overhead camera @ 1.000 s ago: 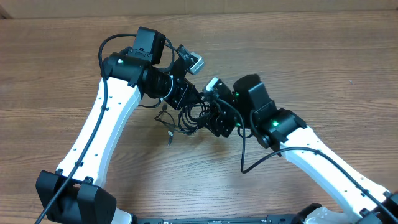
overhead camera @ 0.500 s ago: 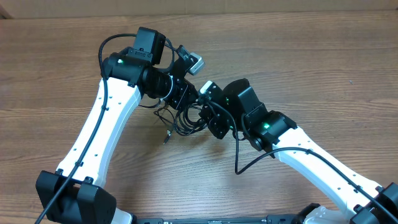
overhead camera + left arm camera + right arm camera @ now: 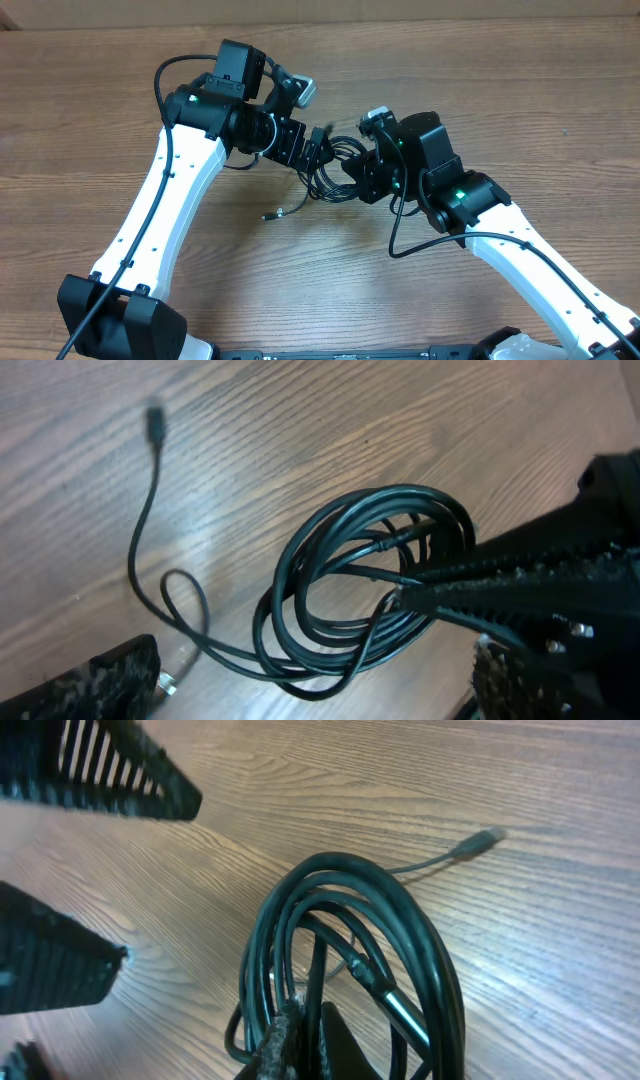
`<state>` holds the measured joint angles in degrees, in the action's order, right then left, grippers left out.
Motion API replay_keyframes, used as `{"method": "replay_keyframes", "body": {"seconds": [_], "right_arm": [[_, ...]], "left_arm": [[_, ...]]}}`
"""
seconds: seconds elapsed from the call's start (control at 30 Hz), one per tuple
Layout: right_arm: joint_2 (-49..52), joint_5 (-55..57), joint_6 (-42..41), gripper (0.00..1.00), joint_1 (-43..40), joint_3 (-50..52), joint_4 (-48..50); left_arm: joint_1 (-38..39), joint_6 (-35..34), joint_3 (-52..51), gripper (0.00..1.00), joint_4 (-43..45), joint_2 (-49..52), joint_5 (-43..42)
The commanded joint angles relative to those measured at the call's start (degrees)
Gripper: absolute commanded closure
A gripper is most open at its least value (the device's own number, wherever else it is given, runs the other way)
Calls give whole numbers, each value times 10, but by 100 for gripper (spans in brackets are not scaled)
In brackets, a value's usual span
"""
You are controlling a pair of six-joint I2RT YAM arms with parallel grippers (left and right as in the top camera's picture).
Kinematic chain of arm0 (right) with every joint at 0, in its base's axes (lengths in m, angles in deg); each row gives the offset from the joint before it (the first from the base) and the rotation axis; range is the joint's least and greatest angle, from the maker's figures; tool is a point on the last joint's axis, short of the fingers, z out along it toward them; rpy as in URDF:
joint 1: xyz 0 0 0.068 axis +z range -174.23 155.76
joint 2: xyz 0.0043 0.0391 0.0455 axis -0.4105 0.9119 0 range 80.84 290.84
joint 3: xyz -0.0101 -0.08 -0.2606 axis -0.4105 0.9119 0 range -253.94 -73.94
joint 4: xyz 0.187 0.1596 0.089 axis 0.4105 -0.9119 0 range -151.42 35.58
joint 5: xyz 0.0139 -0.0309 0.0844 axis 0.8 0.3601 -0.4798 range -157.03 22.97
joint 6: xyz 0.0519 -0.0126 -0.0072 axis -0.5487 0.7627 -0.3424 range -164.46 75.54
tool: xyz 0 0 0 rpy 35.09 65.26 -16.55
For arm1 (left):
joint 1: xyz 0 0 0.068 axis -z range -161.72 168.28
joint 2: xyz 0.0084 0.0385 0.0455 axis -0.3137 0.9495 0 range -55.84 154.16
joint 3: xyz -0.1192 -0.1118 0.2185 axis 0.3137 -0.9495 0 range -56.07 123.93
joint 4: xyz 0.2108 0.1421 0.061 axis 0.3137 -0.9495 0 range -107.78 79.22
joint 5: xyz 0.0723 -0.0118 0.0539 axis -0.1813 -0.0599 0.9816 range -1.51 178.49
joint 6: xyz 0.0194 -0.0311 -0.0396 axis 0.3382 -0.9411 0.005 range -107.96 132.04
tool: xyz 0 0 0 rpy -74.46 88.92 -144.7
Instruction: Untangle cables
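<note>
As my left gripper (image 3: pixel 316 152) is springing wide and letting go, my right gripper (image 3: pixel 405 595) is clamping the cables (image 3: pixel 420 935) alone, holding the coil between us; one plug (image 3: pixel 268 215) is trailing free, and closing my left gripper on the coil again looks next.

The left arm (image 3: pixel 165 210) and right arm (image 3: pixel 530 265) share white shells, black joint housings with green lights (image 3: pixel 459 194), thick black cables (image 3: pixel 159 80), ridged black jaws.
</note>
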<state>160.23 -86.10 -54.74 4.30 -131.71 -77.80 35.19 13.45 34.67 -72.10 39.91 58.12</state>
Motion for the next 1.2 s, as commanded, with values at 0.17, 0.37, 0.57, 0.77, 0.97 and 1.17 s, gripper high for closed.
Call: {"method": "replay_keyframes", "body": {"seconds": [0.17,0.37,0.57,0.77,0.97,1.17], "right_arm": [[-13,-5,-97,96,-24,-12,27],[-13,-27,-96,96,-26,-12,40],[-13,-63,-93,96,-26,-12,40],[-13,-81,-90,96,-26,-12,38],[-16,-92,-90,96,-30,-12,38],[-38,-145,-87,96,-79,-12,19]], "left_arm": [[4,-276,-31,1,-1,-1,54],[8,-337,-106,2,59,-1,46],[21,-261,-148,15,142,1,49],[31,-227,-148,30,177,2,64],[49,-200,-154,80,178,5,94],[46,-200,-161,96,163,6,217]]}}
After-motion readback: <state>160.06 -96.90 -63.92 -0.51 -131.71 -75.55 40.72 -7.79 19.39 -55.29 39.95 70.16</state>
